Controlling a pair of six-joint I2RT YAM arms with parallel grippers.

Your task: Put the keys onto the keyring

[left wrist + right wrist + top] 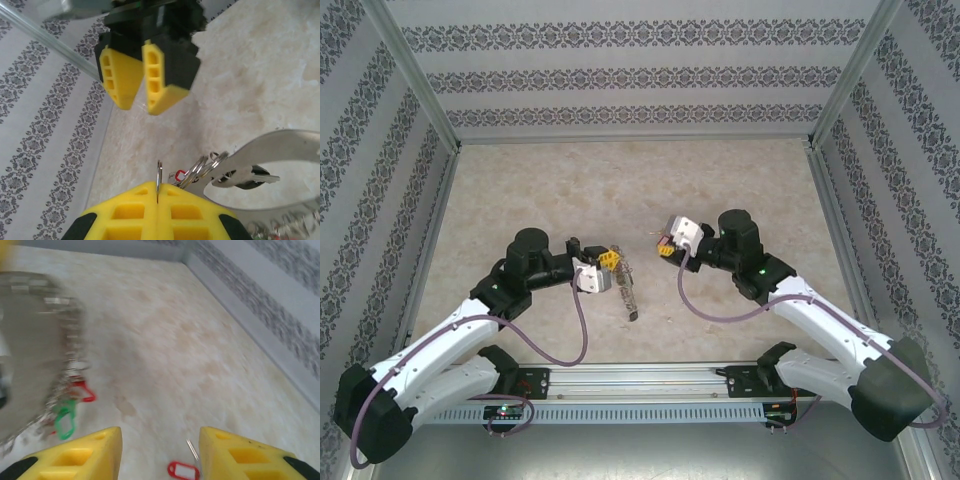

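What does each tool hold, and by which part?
The left tool is shut on a thin ring of the keyring, pinched at its edge. The right tool is open, empty.

The keyring (pixel 280 142) is a wide, thin silvery loop. Several small rings (pixel 200 167) and a dark-headed key (pixel 255 176) hang on it, along with a red tag (pixel 85 390) and a green tag (pixel 64 422), both blurred. One thin ring stands upright, pinched in the left gripper (pixel 158 192). A loose key with its own red tag (pixel 183 471) lies flat, well apart from the loop.
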